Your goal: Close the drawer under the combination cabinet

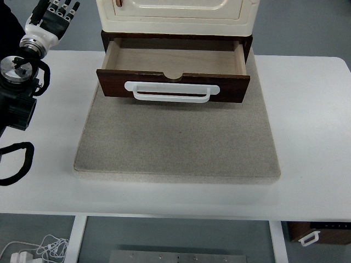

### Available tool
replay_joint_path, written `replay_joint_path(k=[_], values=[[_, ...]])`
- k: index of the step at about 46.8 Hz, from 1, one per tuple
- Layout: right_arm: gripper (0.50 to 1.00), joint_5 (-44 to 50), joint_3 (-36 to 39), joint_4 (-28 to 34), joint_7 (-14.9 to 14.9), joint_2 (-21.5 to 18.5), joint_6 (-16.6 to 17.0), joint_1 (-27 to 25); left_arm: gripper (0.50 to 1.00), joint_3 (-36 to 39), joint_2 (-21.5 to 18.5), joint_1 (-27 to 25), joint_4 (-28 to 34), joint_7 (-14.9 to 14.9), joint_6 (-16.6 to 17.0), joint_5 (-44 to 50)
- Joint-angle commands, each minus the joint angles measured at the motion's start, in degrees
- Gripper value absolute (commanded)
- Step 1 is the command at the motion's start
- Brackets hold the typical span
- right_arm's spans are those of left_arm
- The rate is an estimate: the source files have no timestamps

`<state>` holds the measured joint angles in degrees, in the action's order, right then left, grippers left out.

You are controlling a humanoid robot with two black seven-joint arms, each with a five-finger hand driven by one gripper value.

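drawer (174, 74) pulled open; left hand (52, 16) raised far left, fingers extended.

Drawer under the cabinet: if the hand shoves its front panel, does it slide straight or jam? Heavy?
Likely light: the drawer looks empty, its wood floor bare. Probably stiff: the front panel looks like solid dark wood. A push centred behind the white handle should send it straight; off-centre might rack it. The cabinet could shift on the grey mat.

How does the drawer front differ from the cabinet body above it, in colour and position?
The drawer front is dark brown; the cabinet body is cream. The drawer front stands pulled out toward the camera over the grey mat; the cabinet body sits further back. The drawer front carries a white handle.
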<state>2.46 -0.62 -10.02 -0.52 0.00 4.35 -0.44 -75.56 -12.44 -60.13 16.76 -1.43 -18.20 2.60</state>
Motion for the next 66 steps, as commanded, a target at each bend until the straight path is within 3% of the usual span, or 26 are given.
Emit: replay_joint_path(k=[1, 10, 19, 26, 37, 53, 66], values=[[0.952, 0.0, 0.0, 0.0, -0.01, 0.0, 0.05, 0.09, 1.0, 0.06, -0.92, -0.68, 0.21, 1.25, -0.78, -0.05], [0.952, 0.0, 0.09, 0.0, -0.01, 0.0, 0.05, 0.0, 1.0, 0.06, -4.35, -1.92, 3.45, 3.01, -1.75, -0.05], [0.952, 0.0, 0.0, 0.0, -0.01, 0.0, 0.05, 0.0, 1.0, 0.06, -7.16, -5.17, 5.57, 6.7, -1.93, -0.23], [0.952, 0.0, 0.0, 0.0, -0.01, 0.0, -0.04, 0.0, 1.0, 0.15, -9.09, -7.8, 7.23, 6.79, -2.01, -0.76], [0.952, 0.0, 0.0, 0.0, -0.01, 0.0, -0.04, 0.0, 1.0, 0.24, -12.17, -10.62, 17.6, 6.7, -1.93, -6.28], [0.952, 0.0, 0.0, 0.0, -0.01, 0.0, -0.04, 0.0, 1.0, 0.41, -12.35, -12.82, 32.28, 5.91, -1.93, -13.32], [0.952, 0.0, 0.0, 0.0, -0.01, 0.0, 0.05, 0.0, 1.0, 10.16, -12.17, -12.38, 44.41, 5.91, -1.4, -16.4]])
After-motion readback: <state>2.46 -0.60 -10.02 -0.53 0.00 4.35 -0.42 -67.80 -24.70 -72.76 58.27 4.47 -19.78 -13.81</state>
